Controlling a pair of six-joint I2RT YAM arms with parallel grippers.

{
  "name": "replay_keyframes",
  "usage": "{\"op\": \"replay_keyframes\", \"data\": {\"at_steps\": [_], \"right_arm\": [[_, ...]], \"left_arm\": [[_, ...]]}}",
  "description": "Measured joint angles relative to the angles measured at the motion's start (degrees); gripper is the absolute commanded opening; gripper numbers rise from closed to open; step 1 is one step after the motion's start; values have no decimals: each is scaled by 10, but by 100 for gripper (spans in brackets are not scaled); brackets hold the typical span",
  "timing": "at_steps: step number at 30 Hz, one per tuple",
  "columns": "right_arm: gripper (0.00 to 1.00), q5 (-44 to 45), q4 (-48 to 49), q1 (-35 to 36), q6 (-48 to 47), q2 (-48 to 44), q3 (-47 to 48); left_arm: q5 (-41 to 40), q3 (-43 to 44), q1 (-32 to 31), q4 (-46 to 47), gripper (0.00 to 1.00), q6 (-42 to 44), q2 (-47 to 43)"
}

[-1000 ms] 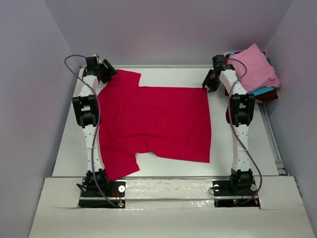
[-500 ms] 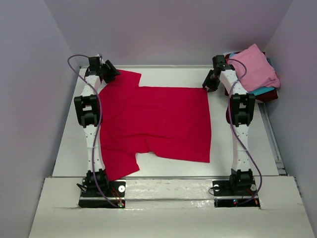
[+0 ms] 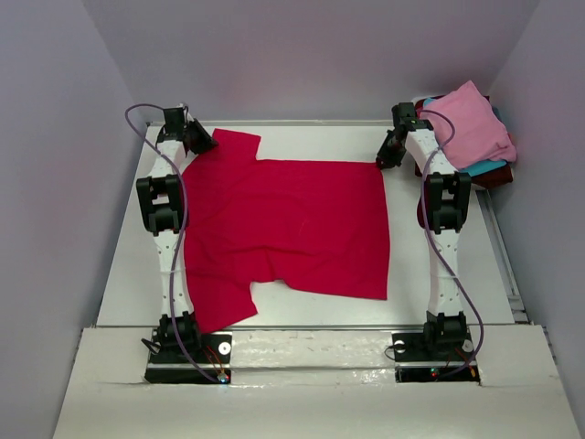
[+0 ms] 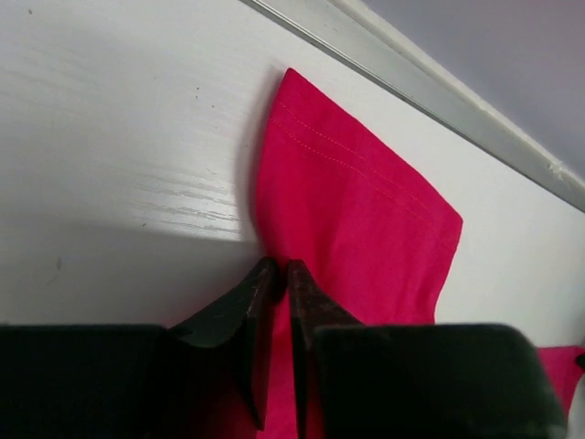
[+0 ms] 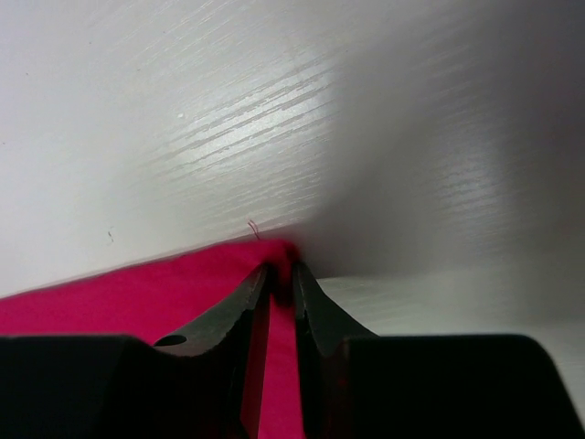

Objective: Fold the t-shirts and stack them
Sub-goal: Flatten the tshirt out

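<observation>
1. I work over a white painted table; both wrist views show its brushed grain in fine streaks.
2. At 12 o'clock a pale metal rail edges the table, just below the back wall.
3. Plain lavender-grey walls close me in: the left wall at 9 o'clock, the right wall at 3 o'clock.
4. At 6 o'clock a white board spans the near edge.
5. A metal strip runs along the table's 3 o'clock side.
6. Light comes from above, with soft glare on the tabletop. In my right wrist view a grey shadow lies toward 3 o'clock.
</observation>
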Motion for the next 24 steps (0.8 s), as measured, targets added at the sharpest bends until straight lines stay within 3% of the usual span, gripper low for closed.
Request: {"op": "replay_keyframes", "data": {"at_steps": [1, 15, 24], "right_arm": [[20, 0, 0, 0, 0, 0, 0], [7, -4, -1, 0, -1, 0, -1], [7, -8, 0, 0, -1, -11, -20]], "left_arm": [[0, -2, 0, 0, 6, 1, 0], [-7, -3, 0, 0, 5, 4, 0], [-19, -3, -3, -6, 5, 20, 0]]}}
